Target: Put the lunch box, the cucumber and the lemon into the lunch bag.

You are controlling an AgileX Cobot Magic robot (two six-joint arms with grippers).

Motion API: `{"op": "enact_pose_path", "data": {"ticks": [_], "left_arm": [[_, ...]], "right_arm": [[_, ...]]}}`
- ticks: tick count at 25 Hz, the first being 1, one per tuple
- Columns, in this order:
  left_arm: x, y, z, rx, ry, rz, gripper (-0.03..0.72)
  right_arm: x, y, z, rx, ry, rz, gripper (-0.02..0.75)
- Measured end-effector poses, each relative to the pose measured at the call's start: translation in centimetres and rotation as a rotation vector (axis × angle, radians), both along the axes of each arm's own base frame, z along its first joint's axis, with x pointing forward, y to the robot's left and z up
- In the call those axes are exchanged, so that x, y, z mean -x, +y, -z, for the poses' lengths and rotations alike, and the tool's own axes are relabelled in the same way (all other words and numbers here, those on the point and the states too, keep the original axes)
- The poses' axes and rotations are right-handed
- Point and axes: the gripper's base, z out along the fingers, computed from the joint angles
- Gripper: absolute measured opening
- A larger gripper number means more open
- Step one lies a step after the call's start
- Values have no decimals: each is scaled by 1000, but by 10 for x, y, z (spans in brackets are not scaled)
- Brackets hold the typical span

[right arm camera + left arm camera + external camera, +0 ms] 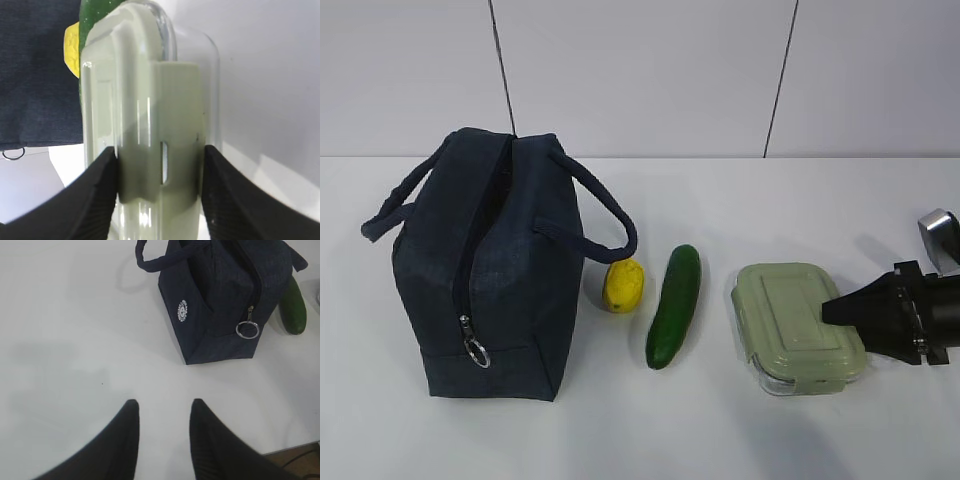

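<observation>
The navy lunch bag (pixel 490 270) stands upright at the left, and its ring pull (pixel 475 352) hangs low on the near end. To its right lie the yellow lemon (pixel 623 285) and then the dark green cucumber (pixel 675 305). The lunch box (pixel 798 320), with its sage-green lid, rests on the table at the right. My right gripper (pixel 832 310) is shut on the right end of the lunch box (pixel 150 100), its fingers pressing either side of the lid clasp. Over bare table, the left gripper (pixel 162 407) is open and holds nothing; the lunch bag (pixel 220 305) lies ahead of it.
The white table (pixel 740 200) ends at a pale panelled wall (pixel 650 70) behind. Bare surface lies in front of the objects. In the left wrist view the table's edge (pixel 295 447) shows at the lower right.
</observation>
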Motion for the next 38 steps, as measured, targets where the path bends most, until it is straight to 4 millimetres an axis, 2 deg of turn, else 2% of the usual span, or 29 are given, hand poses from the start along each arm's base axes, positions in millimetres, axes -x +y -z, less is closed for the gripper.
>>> {"op": "enact_pose_path", "data": {"ticks": [32,38], "left_arm": [[0,0,0,0,0,0,244],[0,0,0,0,0,0,244]], "right_arm": [[0,0,0,-9,27,13,345],[0,0,-9,4,4,14,344]]}}
